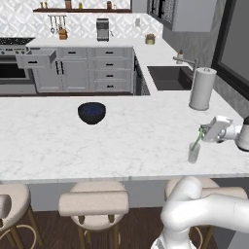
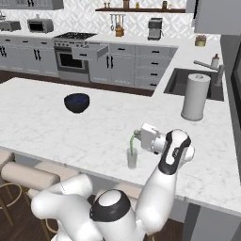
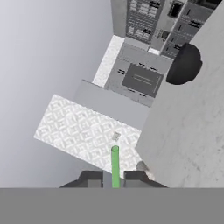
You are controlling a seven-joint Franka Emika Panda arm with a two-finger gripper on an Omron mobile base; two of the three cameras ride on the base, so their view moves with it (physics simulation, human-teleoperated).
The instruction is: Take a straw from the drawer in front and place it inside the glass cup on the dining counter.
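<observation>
Straw [image 2: 133, 142] stands tilted with its foot in the glass cup [image 2: 132, 159], at 3 o'clock on my dining counter [image 1: 73, 146]; gripper [image 3: 114, 178] pinches its top, presumably steadying it for release.

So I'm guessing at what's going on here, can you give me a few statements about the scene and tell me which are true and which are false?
1. The straw is bright green. True.
2. The straw's lower end is in the glass cup on the dining counter. True.
3. The gripper is far from the straw. False: it is at the straw's top end, which sits between its fingertips in the hand view.
4. The dark blue bowl lies on a bar stool. False: it sits on the dining counter.
5. The drawer by the stove is pulled open. True.
6. The paper-towel roll lies on its side. False: it stands upright.
</observation>
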